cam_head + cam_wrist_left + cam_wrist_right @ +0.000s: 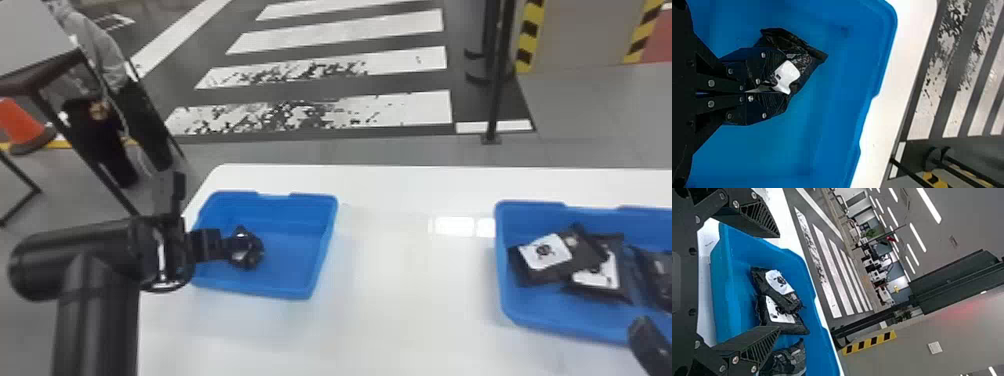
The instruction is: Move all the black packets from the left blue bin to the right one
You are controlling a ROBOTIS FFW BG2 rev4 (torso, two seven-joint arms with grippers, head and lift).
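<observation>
Left gripper (226,246): black packet (248,251) pinched between fingers, over left blue bin (295,260).

bright | ceiling strip lights (929,205) lit | glare (452,226) on tabletop (410,310) | soft shadow beside left bin (255,292)

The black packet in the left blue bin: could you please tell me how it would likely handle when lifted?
The black packet is probably floppy, as it bunches and creases at the left tool. Its glossy wrapping could be slippery, though the tool is shut on it.
</observation>
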